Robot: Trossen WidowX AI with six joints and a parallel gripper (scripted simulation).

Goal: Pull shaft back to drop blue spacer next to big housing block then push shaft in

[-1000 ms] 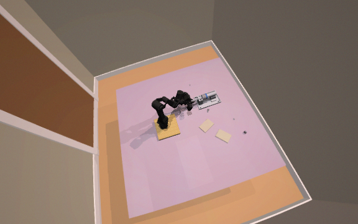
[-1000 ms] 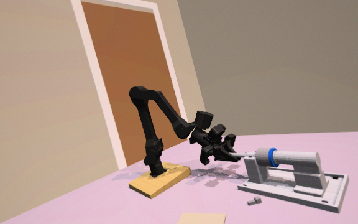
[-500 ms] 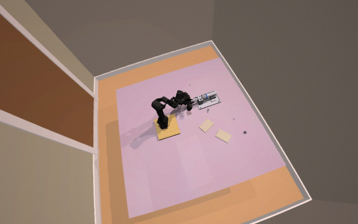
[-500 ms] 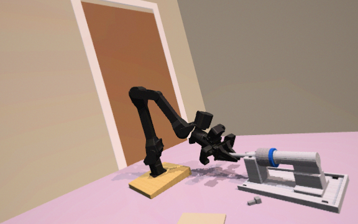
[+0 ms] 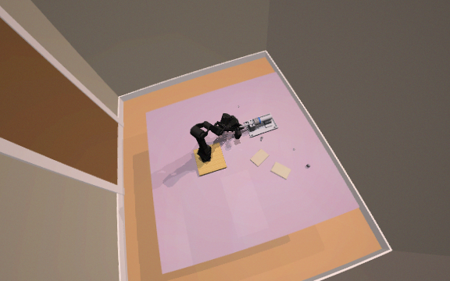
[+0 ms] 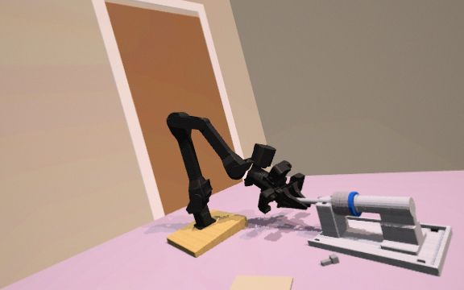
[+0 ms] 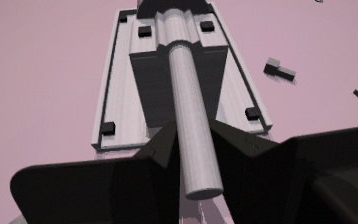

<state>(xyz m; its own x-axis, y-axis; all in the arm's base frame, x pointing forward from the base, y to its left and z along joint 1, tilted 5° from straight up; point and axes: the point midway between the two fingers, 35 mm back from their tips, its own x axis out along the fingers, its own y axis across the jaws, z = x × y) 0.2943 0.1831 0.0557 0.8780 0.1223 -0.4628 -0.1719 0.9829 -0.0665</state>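
Note:
My gripper [image 5: 242, 126] [image 6: 303, 201] [image 7: 188, 127] is shut on the bare outer end of the grey shaft [image 7: 186, 80]. The fingers lie on either side of it, and the shaft's tip points back towards the wrist camera. The shaft runs level over the small support block [image 6: 329, 221] [image 7: 152, 82]. Grey spacers [image 6: 340, 202] sit side by side on it. The blue spacer [image 6: 354, 204] [image 5: 259, 120] is beside them, up against the big housing block [image 6: 399, 227], still up at shaft height. In the wrist view only a dark spacer edge shows, at the top; the blue spacer is hidden.
The fixture stands on a grey baseplate [image 6: 437, 265] [image 7: 120, 117] with a raised rim. A small bolt [image 5: 261, 138] [image 6: 333, 258] [image 7: 273, 67] lies beside it. Two beige blocks [image 5: 259, 158] [image 5: 280, 170] lie farther off. The arm stands on a wooden board [image 5: 212, 165] [image 6: 196, 243].

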